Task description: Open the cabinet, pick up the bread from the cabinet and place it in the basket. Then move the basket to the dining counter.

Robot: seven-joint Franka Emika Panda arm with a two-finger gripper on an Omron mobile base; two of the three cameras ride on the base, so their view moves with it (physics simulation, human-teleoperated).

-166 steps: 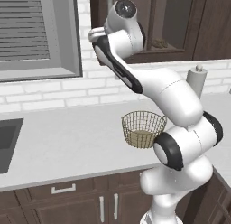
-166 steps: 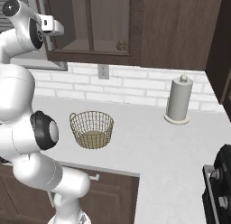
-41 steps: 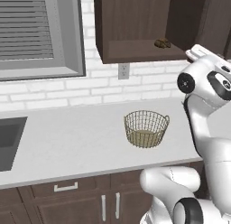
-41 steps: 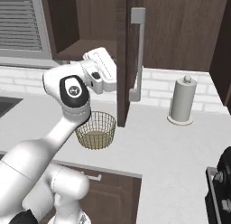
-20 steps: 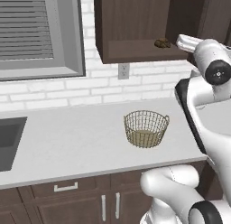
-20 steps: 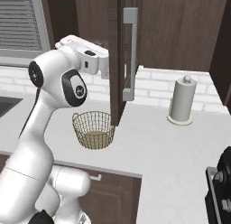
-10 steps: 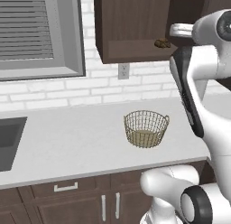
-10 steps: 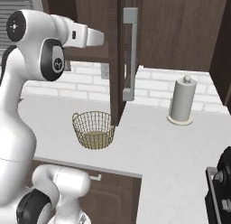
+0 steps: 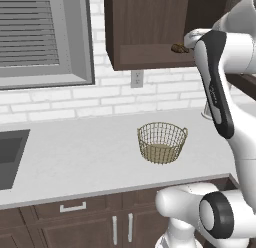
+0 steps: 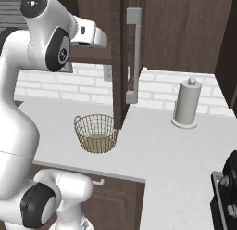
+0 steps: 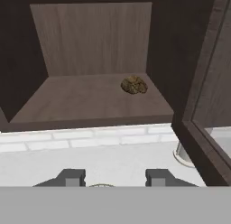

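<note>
Reach step: your two-finger gripper [image 11: 112,178], fingers wide and empty, faces the open dark brown cabinet [image 11: 90,60]; the lumpy brown bread [image 11: 134,85] sits centre-right. Advance next, then close.

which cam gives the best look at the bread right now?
Hand view. The small lumpy dark-brown bread roll lies unobstructed on the shelf of the open dark brown wooden cabinet, toward the right back. In the left base view it is a small dark lump at the shelf edge beside the white arm. The right base view doesn't help.
</note>
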